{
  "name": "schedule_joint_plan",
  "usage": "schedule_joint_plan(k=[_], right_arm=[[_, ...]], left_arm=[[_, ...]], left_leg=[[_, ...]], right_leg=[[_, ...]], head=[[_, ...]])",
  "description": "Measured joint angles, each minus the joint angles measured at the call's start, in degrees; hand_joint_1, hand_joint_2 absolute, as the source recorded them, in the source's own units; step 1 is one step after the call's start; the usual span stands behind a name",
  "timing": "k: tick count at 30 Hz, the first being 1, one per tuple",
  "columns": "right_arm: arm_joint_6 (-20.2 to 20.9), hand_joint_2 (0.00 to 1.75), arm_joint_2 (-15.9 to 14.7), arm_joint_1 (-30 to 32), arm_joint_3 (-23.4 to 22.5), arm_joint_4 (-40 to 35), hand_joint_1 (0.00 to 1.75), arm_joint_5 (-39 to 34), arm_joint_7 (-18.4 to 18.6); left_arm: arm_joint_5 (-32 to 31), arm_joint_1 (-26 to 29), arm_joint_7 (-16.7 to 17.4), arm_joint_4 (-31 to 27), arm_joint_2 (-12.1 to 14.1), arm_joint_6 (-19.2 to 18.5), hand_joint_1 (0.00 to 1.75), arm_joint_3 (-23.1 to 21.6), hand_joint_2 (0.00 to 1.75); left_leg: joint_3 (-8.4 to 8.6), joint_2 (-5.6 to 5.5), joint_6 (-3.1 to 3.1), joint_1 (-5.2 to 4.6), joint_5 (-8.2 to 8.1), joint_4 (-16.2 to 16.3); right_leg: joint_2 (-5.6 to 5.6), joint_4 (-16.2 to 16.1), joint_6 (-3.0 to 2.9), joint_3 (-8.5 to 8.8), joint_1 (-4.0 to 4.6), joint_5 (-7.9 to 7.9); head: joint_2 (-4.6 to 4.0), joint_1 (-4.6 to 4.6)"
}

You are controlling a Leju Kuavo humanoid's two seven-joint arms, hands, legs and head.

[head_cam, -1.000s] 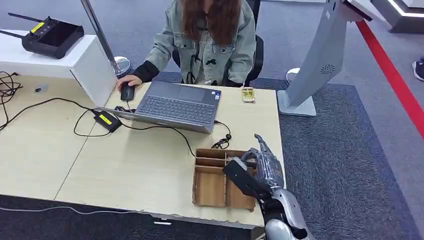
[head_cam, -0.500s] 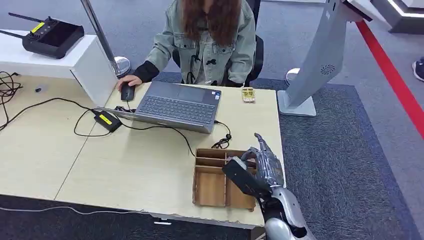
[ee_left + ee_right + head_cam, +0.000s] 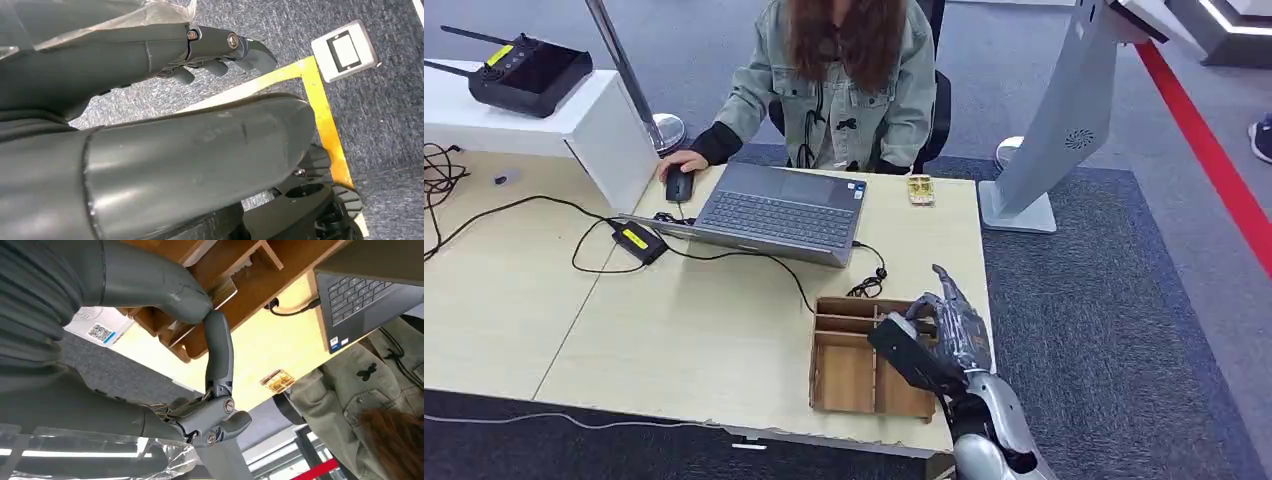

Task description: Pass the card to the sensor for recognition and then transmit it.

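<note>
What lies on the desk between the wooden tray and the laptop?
In the head view, a looped black cable runs from the laptop toward the wooden tray. The rest of that stretch is bare desk.

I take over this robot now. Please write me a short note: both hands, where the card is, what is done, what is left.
Right hand: over the right side of the wooden tray at the table's front corner, thumb and one finger closed tip to tip, nothing seen between them.
Left hand: hangs over the floor, fingers curled, holding nothing.
Card: white, with a QR code, at the tray beside the right thumb; it does not look gripped.
Done: the reach to the tray.
Left: grip the card, show it to the sensor, pass it on.
</note>
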Motion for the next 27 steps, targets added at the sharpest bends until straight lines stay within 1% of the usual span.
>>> schedule_joint_plan(k=[1,3,5,6,7,8,9,11,12,14,17,27], right_arm=[[0.0,1.75,0.0,0.0,0.0,0.1,1.38,0.0,-0.1],[-0.2,1.75,0.0,-0.1,0.0,0.3,1.4,0.1,-0.4],[-0.4,1.75,0.0,-0.2,0.0,0.5,1.34,0.2,-0.5],[-0.4,1.75,0.1,-0.3,0.0,0.6,1.29,0.3,-0.5],[-0.5,1.75,0.1,-0.3,0.0,0.7,1.15,0.3,-0.5],[-0.5,1.75,0.2,-0.3,-0.1,0.8,0.98,0.3,-0.7],[-0.5,1.75,0.2,-0.4,-0.1,0.9,0.98,0.3,-0.7],[-0.6,1.75,0.2,-0.4,-0.1,1.1,0.75,0.3,-0.8],[-0.6,1.75,0.2,-0.4,-0.1,1.3,0.75,0.3,-0.8],[-0.6,1.75,0.2,-0.4,-0.2,1.7,0.61,0.3,-0.8],[-0.6,1.75,0.3,-0.4,-0.4,2.1,0.54,0.3,-0.9],[-0.7,1.75,0.5,-0.4,-1.0,3.1,0.54,0.7,-1.3]], left_arm=[[0.0,0.0,0.0,0.0,0.0,0.0,0.0,0.0,0.0],[0.0,0.0,0.0,0.0,0.0,0.0,0.0,0.0,0.0],[0.0,0.0,0.0,0.0,0.0,0.1,0.0,0.0,0.0],[0.0,0.0,0.0,0.0,0.0,0.1,0.0,0.0,0.0],[0.0,0.0,0.2,0.0,0.0,0.1,0.0,0.0,0.0],[0.0,0.0,0.2,0.0,0.0,0.2,0.0,0.0,0.0],[0.0,0.0,0.2,0.0,0.0,0.2,0.0,0.0,0.0],[-0.1,0.0,0.2,0.0,0.0,0.2,0.0,0.0,0.0],[-0.1,0.0,0.2,0.0,0.0,0.2,0.0,0.0,0.0],[-0.1,0.0,0.2,0.0,0.0,0.2,0.0,0.0,0.0],[-0.1,0.0,0.2,0.0,0.0,0.2,0.0,0.0,0.0],[-0.1,0.0,0.2,0.0,0.0,0.2,0.0,0.0,0.0]], left_leg=[[0.0,0.0,0.0,0.0,0.0,0.0],[0.0,0.0,0.0,0.0,0.0,0.0],[0.01,0.0,0.0,0.0,0.0,0.0],[0.01,0.0,0.0,0.0,0.0,0.0],[0.01,0.0,0.0,0.0,0.0,0.0],[0.01,0.0,0.0,0.0,0.0,0.0],[0.01,0.0,0.0,0.0,0.0,0.0],[0.02,0.01,0.0,0.0,0.0,0.0],[0.01,0.0,0.0,0.0,0.0,0.0],[0.01,0.01,-0.01,0.0,0.01,0.0],[0.0,0.0,-0.01,0.0,0.0,0.0],[-0.02,0.01,-0.01,0.0,0.0,0.0]], right_leg=[[0.0,0.0,0.0,0.0,0.0,0.0],[0.0,0.0,0.0,0.0,0.0,0.0],[0.0,0.0,0.0,0.0,0.0,0.0],[0.0,0.0,0.0,0.0,0.0,0.0],[0.0,0.0,0.0,0.01,0.0,0.0],[0.0,0.0,0.0,0.01,0.0,0.0],[0.0,0.0,0.0,0.01,0.0,0.0],[0.0,0.0,0.0,0.01,0.0,0.0],[0.0,0.0,0.0,0.0,0.0,0.0],[0.0,0.0,0.0,0.0,0.0,0.0],[0.0,0.0,0.0,0.0,0.0,0.0],[0.0,0.0,0.0,-0.02,0.0,0.0]], head=[[0.0,-0.02],[0.0,0.0],[0.0,-0.02],[0.0,-0.02],[0.0,-0.02],[0.0,-0.02],[0.0,-0.02],[0.0,-0.02],[0.0,0.0],[0.0,0.0],[0.0,-0.02],[0.0,0.0]])
